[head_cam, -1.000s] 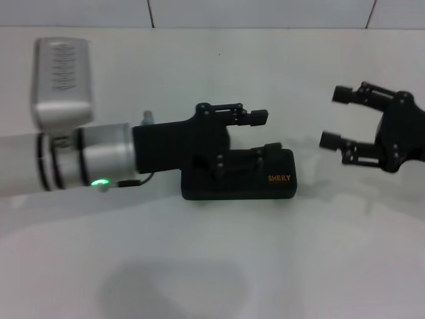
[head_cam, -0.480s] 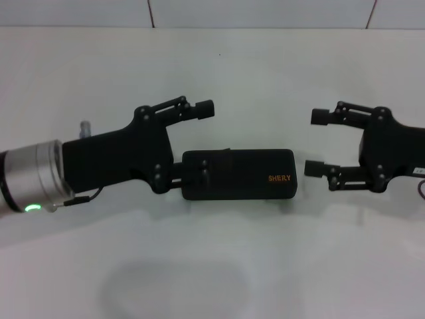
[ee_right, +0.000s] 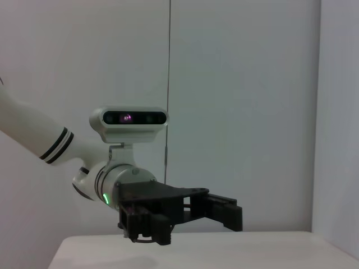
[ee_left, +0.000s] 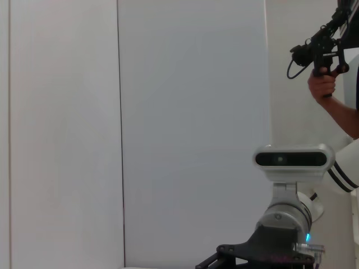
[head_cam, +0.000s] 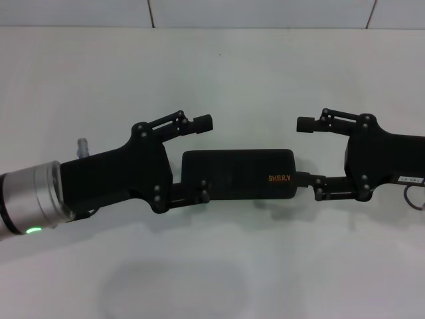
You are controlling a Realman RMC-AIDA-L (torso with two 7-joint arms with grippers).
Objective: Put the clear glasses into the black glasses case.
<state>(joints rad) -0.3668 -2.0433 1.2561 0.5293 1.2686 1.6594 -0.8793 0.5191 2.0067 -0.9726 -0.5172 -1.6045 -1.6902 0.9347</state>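
The black glasses case lies shut and flat on the white table, orange lettering near its right end. My left gripper is open at the case's left end, one finger past the far side and the other at the near left corner. At the case's right end my right gripper is open too, its near finger held in the air and its far finger above the table behind. The right wrist view shows the left gripper from the front. The clear glasses are not in view.
The white table runs to a tiled wall at the back. In the left wrist view the right arm's wrist camera shows, and a person's hand holds a black device at the upper edge.
The left gripper has drawn back left off the case top to its left end. The right gripper has moved left and down until its near finger shows at the case's right end.
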